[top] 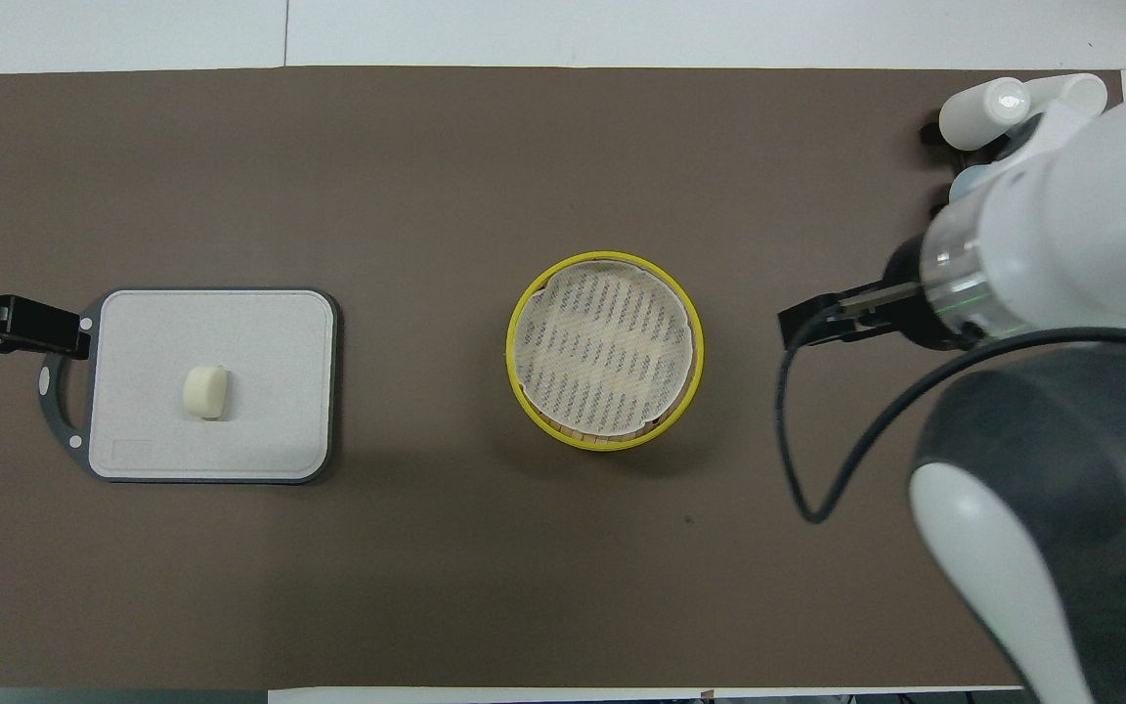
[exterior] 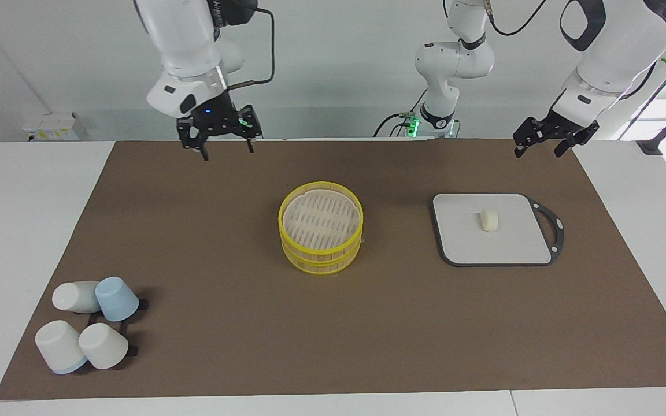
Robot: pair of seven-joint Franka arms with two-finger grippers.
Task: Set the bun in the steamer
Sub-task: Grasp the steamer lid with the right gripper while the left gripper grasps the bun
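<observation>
Still, bun lies outside lidded steamer

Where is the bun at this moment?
The bun lies on the grey board, near its middle, toward the left arm's end of the table, beside the steamer and apart from it; no gripper touches it.
</observation>
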